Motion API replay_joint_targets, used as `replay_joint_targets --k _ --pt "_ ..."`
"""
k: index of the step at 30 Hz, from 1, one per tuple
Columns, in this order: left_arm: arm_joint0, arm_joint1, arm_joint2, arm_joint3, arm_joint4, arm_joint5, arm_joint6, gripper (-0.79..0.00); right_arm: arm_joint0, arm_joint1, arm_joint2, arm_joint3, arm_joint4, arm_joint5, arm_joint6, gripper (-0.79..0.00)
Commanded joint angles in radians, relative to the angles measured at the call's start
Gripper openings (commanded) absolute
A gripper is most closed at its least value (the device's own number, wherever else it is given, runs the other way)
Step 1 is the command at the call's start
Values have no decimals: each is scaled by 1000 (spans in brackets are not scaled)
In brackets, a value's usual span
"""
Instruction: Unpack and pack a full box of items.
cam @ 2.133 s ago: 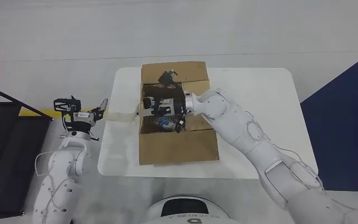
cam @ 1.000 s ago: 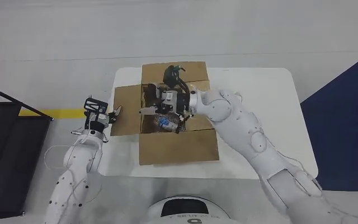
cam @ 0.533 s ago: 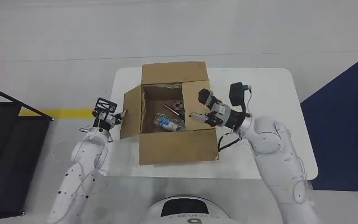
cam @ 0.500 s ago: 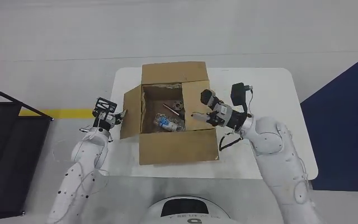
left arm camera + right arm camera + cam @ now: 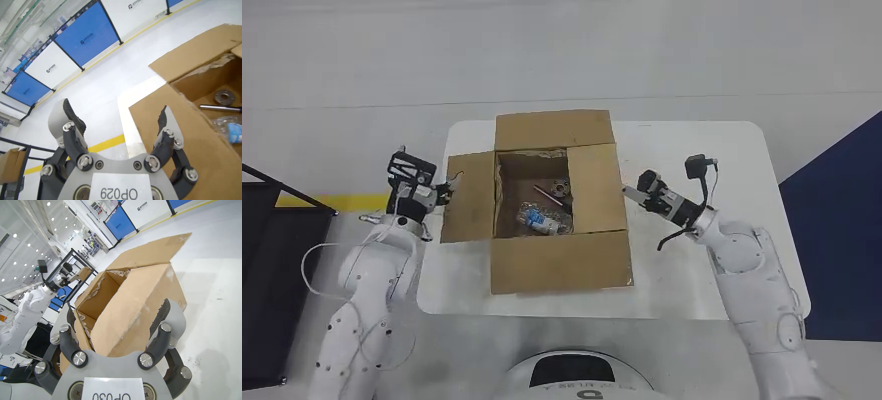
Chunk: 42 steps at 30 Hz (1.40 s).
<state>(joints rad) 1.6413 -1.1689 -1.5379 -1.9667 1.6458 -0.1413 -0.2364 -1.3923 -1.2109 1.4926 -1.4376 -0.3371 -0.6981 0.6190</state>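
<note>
So, box: the brown cardboard box (image 5: 557, 262) sits mid-way across the white rounded worktop (image 5: 692, 150), with three flaps folded out and the right flap lying inward over part of the mouth.
Inside: a grey metal flange disc (image 5: 560, 187) lies toward 12 o'clock on the box floor, with a thin steel rod (image 5: 545, 191) just beside it. A crinkly clear plastic bag with a blue bit (image 5: 539, 218) lies toward 6 o'clock.
Left end effector (image 5: 450, 184): it's at the box's 9 o'clock with its jaws spread. The outer edge of the left flap (image 5: 470, 197) is right in front of them. I can't tell if they touch it, and nothing is pinched.
Right end effector (image 5: 630, 190): it's at the box's 3 o'clock, just off the hinged edge of the right flap (image 5: 594, 187), spread and empty.
What changed: about two seconds back the right arm was down in the box among the items. It has since pulled out across the right flap with nothing in its jaws. The left flap stood half-raised half a second ago and now lies nearly flat. The left end effector has drifted out toward 10 o'clock.
My read: this was flap-opening, not picking. Unpacking hasn't really started, since all three items are still in the box.
Next, I'd guess: one arm goes in for the rod or the disc.
</note>
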Motion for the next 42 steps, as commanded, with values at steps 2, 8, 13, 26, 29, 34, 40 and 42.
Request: replay_joint_targets --k 2,8,13,26,29,34,40,42 --pt "-19 -4 65 -38 -9 -46 -59 0 16 4 -6 58 35 -8 32 0" --pt "-100 -13 229 -19 108 -107 -104 0 55 7 -56 135 154 -73 119 0" --pt "-175 -26 347 75 161 -145 -152 0 91 12 -85 179 215 -96 167 0" --pt "-340 -74 558 315 208 -76 -53 0 136 20 -139 262 341 -145 217 0" --pt "-369 -86 579 337 189 -33 -30 0 139 25 -140 286 385 -165 237 0" --pt "-395 -102 585 339 126 37 68 0 145 34 -143 333 501 -208 295 0" --pt "-409 -114 587 298 79 85 172 0 131 59 -154 321 614 -215 289 0" --pt "-424 -120 608 300 94 88 150 0 113 75 -151 298 654 -227 276 0"
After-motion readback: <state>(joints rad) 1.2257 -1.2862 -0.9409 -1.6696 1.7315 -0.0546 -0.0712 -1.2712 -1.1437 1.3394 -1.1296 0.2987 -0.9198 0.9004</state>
